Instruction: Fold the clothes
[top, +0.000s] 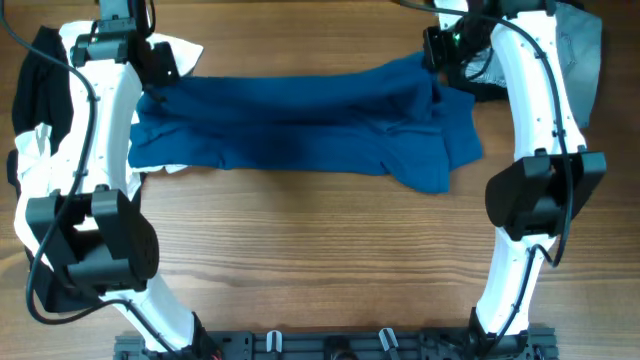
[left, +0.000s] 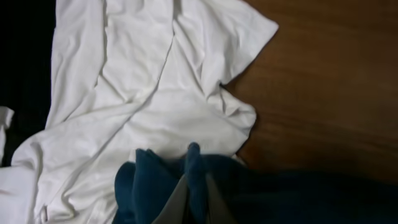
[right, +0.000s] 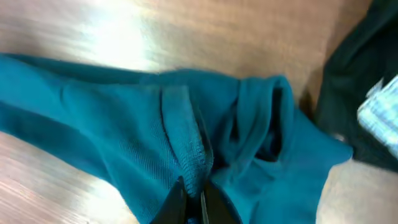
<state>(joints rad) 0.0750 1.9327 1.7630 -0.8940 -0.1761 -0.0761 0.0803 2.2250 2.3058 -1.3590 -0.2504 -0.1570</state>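
Overhead view, left to right: a black garment (top: 40, 85) is seen at the far left edge of the table (top: 320, 250). A white garment (top: 30, 165) is bunched beside it and partly hidden by the left arm.

The teal shirt (top: 300, 130) is laid lengthwise across the far half of the table, wrinkled. Its left end is lapped over the white garment and one sleeve is turned toward the near side at right.

Left gripper (left: 196, 186) is placed at the shirt's left end. In the left wrist view its jaws are clenched on a raised fold of teal fabric, with the white garment spread just beyond and bare wood at right.

Right gripper (right: 191, 190) is placed at the shirt's right end. In the right wrist view its jaws are pinched tight on a ridge of teal fabric, close to what looks like the collar opening.

Further right, a dark garment (right: 357, 81) is seen just beside the shirt's end, with light-blue denim (right: 382, 112) lying on it. Whether shirt and dark garment touch cannot be told.
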